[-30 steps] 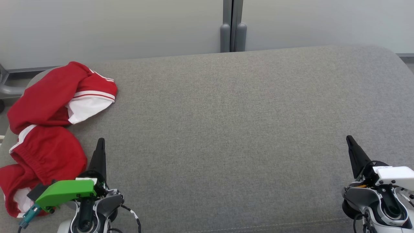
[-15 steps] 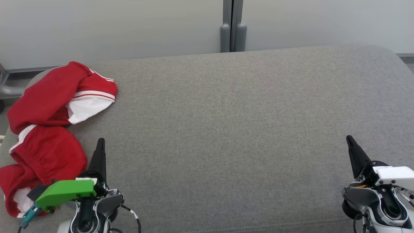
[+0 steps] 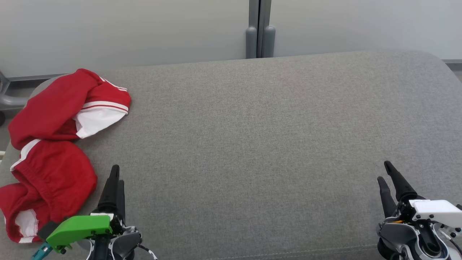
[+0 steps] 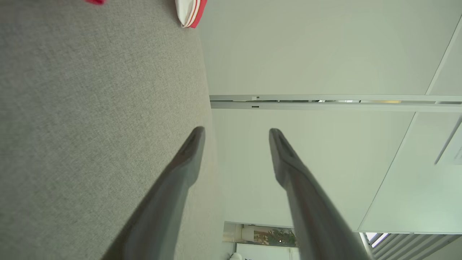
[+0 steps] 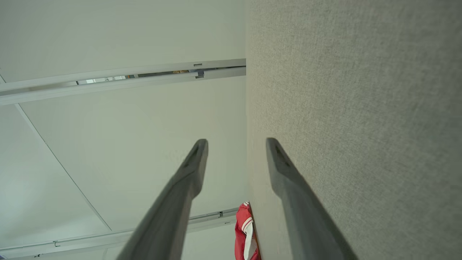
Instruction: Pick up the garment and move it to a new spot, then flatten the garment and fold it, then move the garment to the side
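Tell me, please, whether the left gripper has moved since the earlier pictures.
Yes. Against the unmoved red garment, the left gripper has drawn back toward the robot, and its fingers have parted.

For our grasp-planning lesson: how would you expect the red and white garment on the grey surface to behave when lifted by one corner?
The garment lies bunched in soft folds, so it will probably droop limply. It looks thin, so likely light. It sits at the left edge of the grey surface, so a push might slide it off.
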Controlling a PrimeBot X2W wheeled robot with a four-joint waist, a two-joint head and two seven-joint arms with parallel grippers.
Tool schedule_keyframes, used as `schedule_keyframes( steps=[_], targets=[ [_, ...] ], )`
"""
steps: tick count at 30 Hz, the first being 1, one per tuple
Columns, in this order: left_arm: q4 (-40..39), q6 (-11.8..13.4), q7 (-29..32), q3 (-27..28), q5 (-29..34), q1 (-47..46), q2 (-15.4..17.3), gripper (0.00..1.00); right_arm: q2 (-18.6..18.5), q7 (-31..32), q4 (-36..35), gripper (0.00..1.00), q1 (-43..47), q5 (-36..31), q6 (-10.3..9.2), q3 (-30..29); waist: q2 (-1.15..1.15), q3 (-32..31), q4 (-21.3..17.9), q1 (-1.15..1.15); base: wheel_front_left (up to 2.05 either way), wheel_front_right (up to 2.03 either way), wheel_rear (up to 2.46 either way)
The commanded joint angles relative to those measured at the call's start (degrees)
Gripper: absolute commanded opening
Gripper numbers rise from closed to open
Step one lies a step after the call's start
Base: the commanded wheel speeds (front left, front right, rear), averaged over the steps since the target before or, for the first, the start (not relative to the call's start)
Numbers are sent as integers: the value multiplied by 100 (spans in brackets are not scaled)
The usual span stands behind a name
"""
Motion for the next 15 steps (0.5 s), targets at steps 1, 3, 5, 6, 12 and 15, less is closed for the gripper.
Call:
schedule_keyframes(
  steps=[1,3,5,6,12,15],
  targets=[
    [-110,-1,-58,-38,27,-40,6,100,-25,-97,-99,100,-47,-20,0,99,0,0,0,0,0,0,0],
    [-162,4,-104,-61,52,-6,7,100,-27,-173,-134,100,-24,-46,0,167,0,0,0,0,0,0,0],
    [-216,14,-149,-75,86,29,8,100,-30,-246,-164,100,-2,-107,0,223,0,1,0,0,0,0,0],
    [-244,22,-170,-81,111,45,8,100,-31,-282,-181,100,9,-133,0,249,0,1,0,0,0,0,0],
    [-469,113,-316,-84,481,139,11,100,-39,-521,-329,100,62,-516,1,373,0,5,-2,0,0,0,0],
    [-583,174,-374,-103,740,172,13,100,-42,-618,-424,100,80,-797,1,410,0,7,-3,0,0,0,0]
  ],
)
